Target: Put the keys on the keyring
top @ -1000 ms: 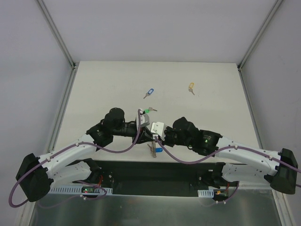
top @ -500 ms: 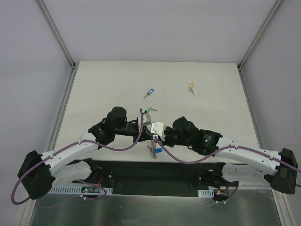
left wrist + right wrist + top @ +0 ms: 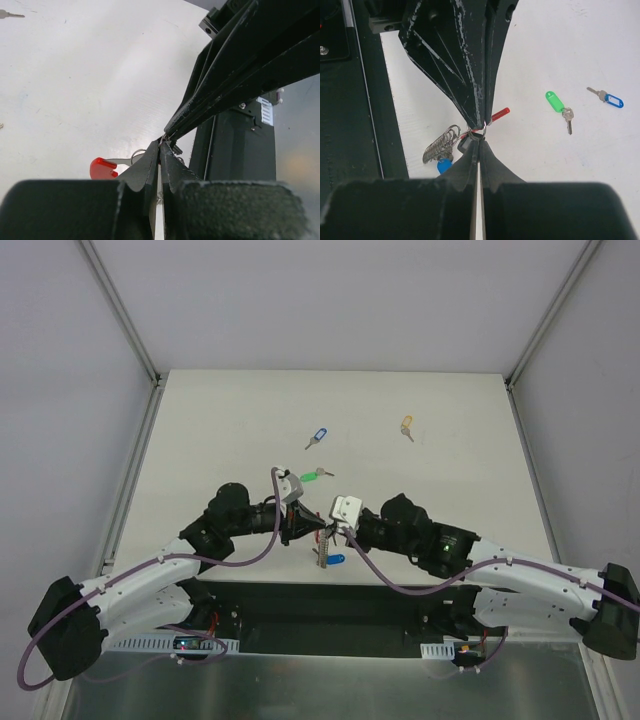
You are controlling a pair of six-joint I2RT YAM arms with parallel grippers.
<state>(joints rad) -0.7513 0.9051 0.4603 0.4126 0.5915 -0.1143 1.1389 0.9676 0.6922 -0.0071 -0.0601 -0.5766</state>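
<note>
now | keyring (image 3: 498,114) aslant, red key tag up-right | left gripper (image 3: 160,146), right gripper (image 3: 478,146) closed tip-to-tip

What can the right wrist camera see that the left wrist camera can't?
Only the right wrist view shows the green-tagged key, a blue-tagged key and the keyring's coil of metal rings. Only the left wrist view shows a key blade at the frame edge, its tag cut off. Both show a key's red tag and the left gripper and right gripper, shut, meeting tip to tip.

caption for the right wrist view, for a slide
Tip to tip at the keyring: right claw and left claw, both shut; green-tagged key and blue-tagged key lie loose beyond.
</note>
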